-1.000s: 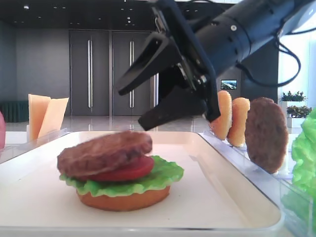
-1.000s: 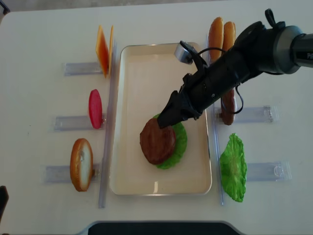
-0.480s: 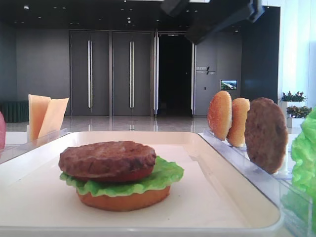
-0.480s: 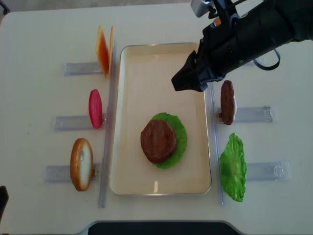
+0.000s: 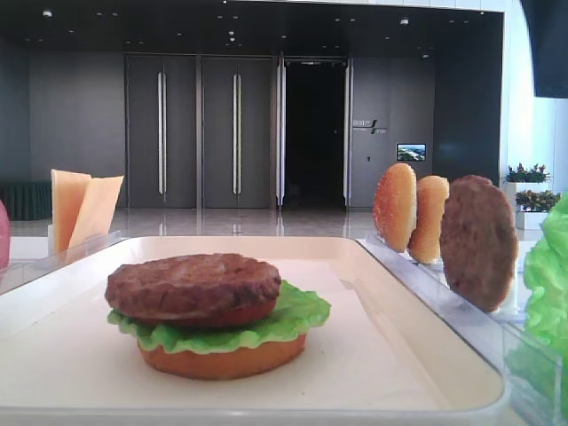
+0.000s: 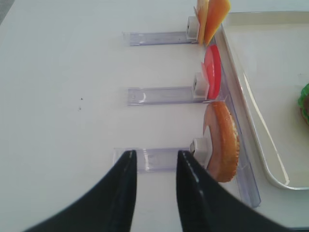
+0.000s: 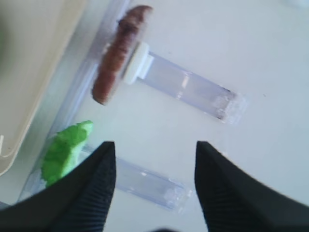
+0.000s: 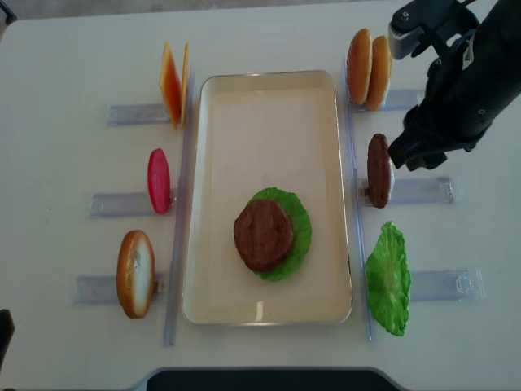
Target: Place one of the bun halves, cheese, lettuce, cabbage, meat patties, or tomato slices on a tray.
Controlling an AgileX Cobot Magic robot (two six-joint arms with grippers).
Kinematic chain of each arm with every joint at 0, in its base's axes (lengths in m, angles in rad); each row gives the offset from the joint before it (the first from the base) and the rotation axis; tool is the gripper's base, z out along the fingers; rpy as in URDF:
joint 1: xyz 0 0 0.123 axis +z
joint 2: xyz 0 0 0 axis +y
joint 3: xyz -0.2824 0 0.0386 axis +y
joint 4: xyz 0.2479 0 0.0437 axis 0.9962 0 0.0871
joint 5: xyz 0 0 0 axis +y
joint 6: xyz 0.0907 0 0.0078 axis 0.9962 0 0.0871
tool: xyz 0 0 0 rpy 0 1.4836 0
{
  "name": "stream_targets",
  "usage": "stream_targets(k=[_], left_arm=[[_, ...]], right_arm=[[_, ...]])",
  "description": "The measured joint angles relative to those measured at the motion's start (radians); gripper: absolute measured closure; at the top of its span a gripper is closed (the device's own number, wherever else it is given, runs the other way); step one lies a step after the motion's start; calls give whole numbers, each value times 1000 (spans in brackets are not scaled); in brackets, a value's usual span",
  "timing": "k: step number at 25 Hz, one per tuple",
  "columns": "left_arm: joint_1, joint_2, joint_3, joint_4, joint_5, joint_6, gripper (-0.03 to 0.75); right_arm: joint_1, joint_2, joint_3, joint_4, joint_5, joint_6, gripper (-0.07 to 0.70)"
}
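Note:
On the cream tray (image 8: 269,90) lies a stack: a meat patty (image 8: 263,235) on a tomato slice, lettuce (image 8: 302,220) and a bun half (image 5: 222,359). My right gripper (image 8: 407,155) hangs open and empty off the tray's right side, just right of the second patty (image 8: 378,169), which stands in its rack. In the right wrist view that patty (image 7: 118,53) is up left of the right gripper (image 7: 154,145). My left gripper (image 6: 155,154) is open over a rack beside a standing bun half (image 6: 223,142). Cabbage is out of view.
Clear racks line both sides of the tray. On the left stand cheese slices (image 8: 171,81), a tomato slice (image 8: 158,179) and a bun half (image 8: 135,273). On the right are two bun halves (image 8: 368,69) and a lettuce leaf (image 8: 387,277).
My right gripper has left the patty on the stack, risen and swung right, off the tray to the rack side. The patty now lies flat on the stack.

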Motion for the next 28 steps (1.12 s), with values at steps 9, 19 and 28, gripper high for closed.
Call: stream_targets(k=[9, 19, 28], left_arm=[[0, 0, 0, 0, 0, 0, 496], [0, 0, 0, 0, 0, 0, 496], [0, 0, 0, 0, 0, 0, 496]], right_arm=[[-2, 0, 0, -78, 61, 94, 254], [-227, 0, 0, -65, 90, 112, 255], [-475, 0, 0, -40, 92, 132, 255]])
